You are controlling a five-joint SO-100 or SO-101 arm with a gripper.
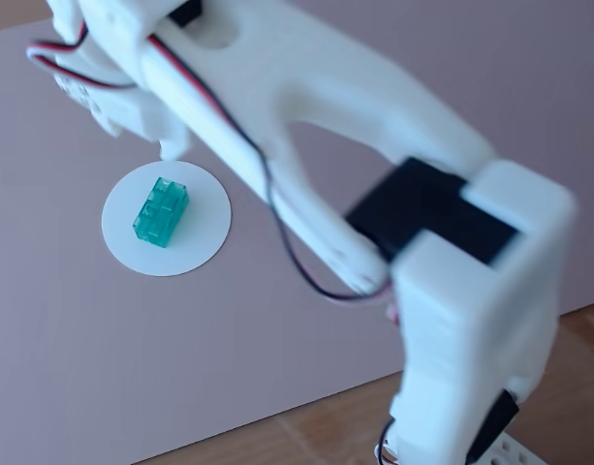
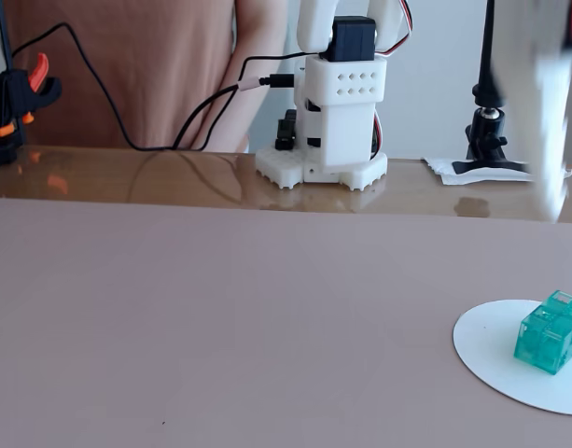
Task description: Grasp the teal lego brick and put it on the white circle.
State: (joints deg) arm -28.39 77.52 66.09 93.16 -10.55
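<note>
The teal lego brick (image 1: 161, 211) (image 2: 549, 331) lies flat on the white circle (image 1: 195, 242) (image 2: 491, 350), studs up, with nothing touching it. In a fixed view from above, my gripper (image 1: 132, 131) hangs just beyond the disc's far edge, open and empty, one fingertip (image 1: 171, 147) pointing down near the rim. In a fixed view from the table's front, only a blurred white finger (image 2: 550, 140) shows at the upper right, well above the brick.
My arm's white links and black motor (image 1: 422, 208) cross the view from above diagonally. The arm's base (image 2: 327, 112) stands at the back with cables, a person in an orange shirt (image 2: 127, 65) behind it, a black-and-orange clamp (image 2: 10, 103) far left, and a black stand (image 2: 486, 131) far right.
</note>
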